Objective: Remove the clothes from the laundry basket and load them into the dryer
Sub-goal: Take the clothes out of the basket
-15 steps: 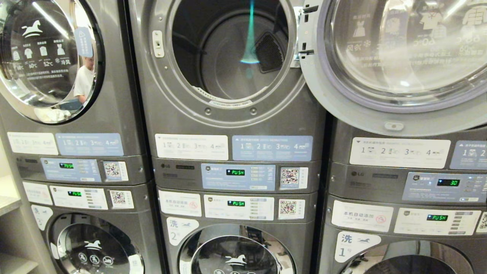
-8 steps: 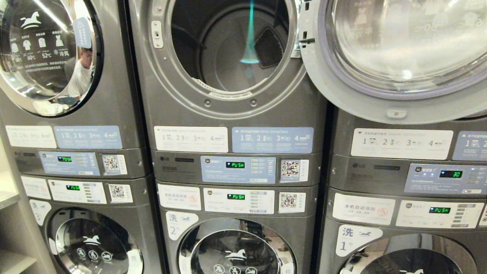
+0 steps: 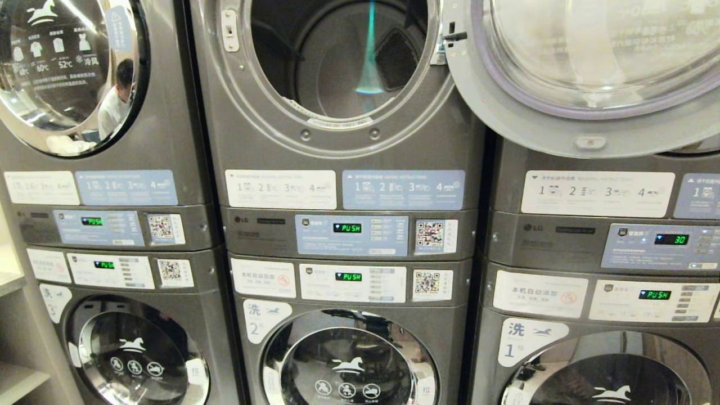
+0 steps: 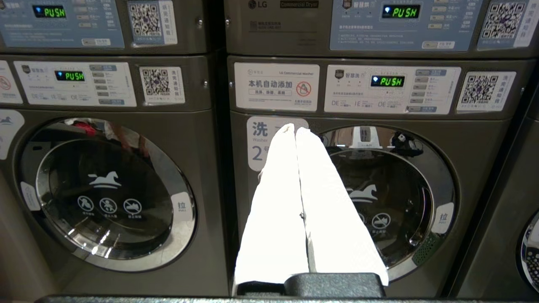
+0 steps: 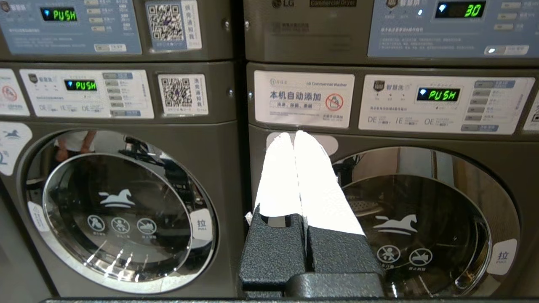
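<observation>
dryer (image 3: 337, 73): seen in the middle stack, door (image 3: 585, 73) swung open to the right, drum empty | left gripper (image 4: 294, 130): jaws pressed together, nothing held | right gripper (image 5: 293, 135): jaws closed, nothing held

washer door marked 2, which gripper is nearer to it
Left. The left gripper points straight at the washer door marked 2, beside its number label. The right gripper faces the neighbouring washer door, below the display reading 30.

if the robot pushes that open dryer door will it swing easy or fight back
The dryer door hangs wide open on side hinges, so it will probably swing freely. Its thick rim and glass suggest some weight; likely rigid, not floppy.
</observation>
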